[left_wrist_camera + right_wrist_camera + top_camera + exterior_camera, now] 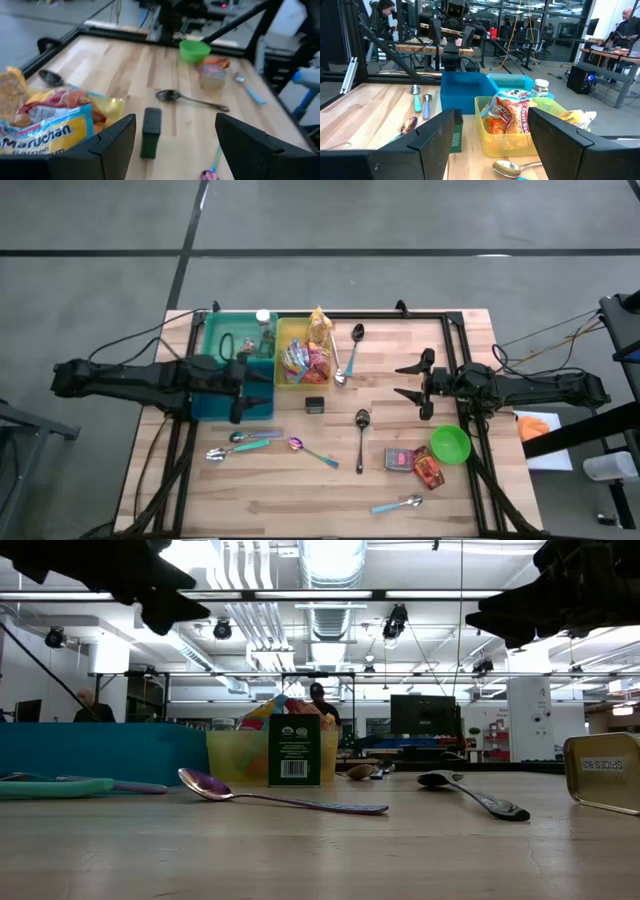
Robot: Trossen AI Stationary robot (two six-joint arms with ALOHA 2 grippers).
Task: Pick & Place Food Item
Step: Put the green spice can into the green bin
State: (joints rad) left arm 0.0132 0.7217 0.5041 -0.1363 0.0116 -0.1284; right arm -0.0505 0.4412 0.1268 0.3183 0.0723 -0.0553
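Yellow bin [290, 330] of food packets [308, 362] sits beside the spread, empty left gripper [252, 389].

Wooden table [250, 490] — bins [302, 340], spoons [361, 436], green bowl [451, 445], small box [315, 404]

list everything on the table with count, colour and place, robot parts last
bins: 3, blue, green, yellow, side by side at the table's far left
food packets: several, red and orange, in the yellow bin; one more packet at its far edge
jar: 1, white lid, in the green bin
small box: 1, dark green, table centre, just beside the yellow bin
metal spoons: 2, silver centre, far centre
coloured-handle spoons: 5, three near left, one near right, one far centre
bowl: 1, bright green, right
tin: 1, and one red packet, beside the bowl
left gripper: 1, dark, open, above the blue bin
right gripper: 1, dark, open, above bare table at right
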